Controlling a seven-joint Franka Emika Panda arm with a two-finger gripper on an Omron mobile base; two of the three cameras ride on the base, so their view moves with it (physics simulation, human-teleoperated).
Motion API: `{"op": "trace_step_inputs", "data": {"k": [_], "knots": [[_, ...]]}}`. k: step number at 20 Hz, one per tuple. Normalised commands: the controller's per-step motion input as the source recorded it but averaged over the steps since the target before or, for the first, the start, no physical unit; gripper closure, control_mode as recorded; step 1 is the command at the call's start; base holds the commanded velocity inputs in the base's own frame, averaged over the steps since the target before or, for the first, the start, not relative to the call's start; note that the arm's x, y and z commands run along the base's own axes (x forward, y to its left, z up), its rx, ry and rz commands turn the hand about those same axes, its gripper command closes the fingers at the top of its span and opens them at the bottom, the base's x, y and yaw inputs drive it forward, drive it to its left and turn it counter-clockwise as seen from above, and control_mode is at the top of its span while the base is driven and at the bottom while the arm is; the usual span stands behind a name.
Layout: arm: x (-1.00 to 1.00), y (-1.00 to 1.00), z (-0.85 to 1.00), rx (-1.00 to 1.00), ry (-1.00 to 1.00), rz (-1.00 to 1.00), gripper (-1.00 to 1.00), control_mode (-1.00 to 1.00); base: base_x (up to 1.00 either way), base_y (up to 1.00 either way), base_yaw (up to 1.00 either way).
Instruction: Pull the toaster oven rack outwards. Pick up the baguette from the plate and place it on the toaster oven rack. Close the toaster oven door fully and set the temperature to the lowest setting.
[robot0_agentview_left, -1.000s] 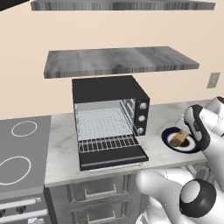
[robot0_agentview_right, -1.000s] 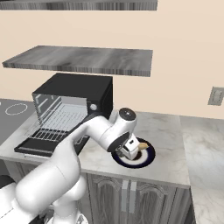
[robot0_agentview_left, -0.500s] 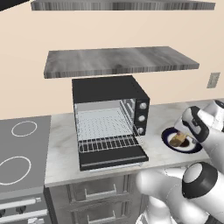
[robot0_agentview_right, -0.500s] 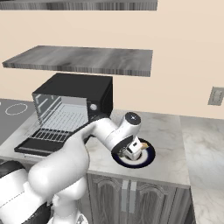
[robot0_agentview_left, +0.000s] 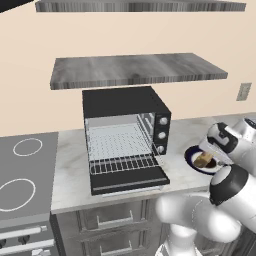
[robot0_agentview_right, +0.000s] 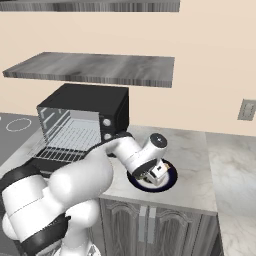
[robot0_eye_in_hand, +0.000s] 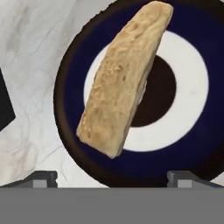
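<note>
**Gripper over baguette on plate**

My gripper (robot0_eye_in_hand: 112, 177) is spread wide, tips well apart, nothing between them. The baguette (robot0_eye_in_hand: 124, 78) lies diagonally on the plate (robot0_eye_in_hand: 199, 65) directly ahead of the hand, one end overhanging the plate's blue rim. Bare marble counter (robot0_eye_in_hand: 30, 65) off the hand's side. Toaster oven door (robot0_agentview_left: 129, 180) down, rack (robot0_agentview_left: 125, 163) pulled out.

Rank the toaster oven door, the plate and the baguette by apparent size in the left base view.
1. toaster oven door
2. plate, partly hidden by the arm
3. baguette, partly hidden too
</note>
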Motion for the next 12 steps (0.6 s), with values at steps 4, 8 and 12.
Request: {"op": "trace_step_inputs", "data": {"k": [4,8,12], "knots": [[0.18,-0.11,-0.27,0.02,0.0,0.01,-1.0,-1.0,0.0,0.0,0.0],[0.19,-0.13,-0.24,0.03,0.0,0.01,-1.0,-1.0,0.0,0.0,0.0],[0.2,-0.14,-0.16,0.05,0.0,0.01,-1.0,-1.0,0.0,0.0,0.0]]}}
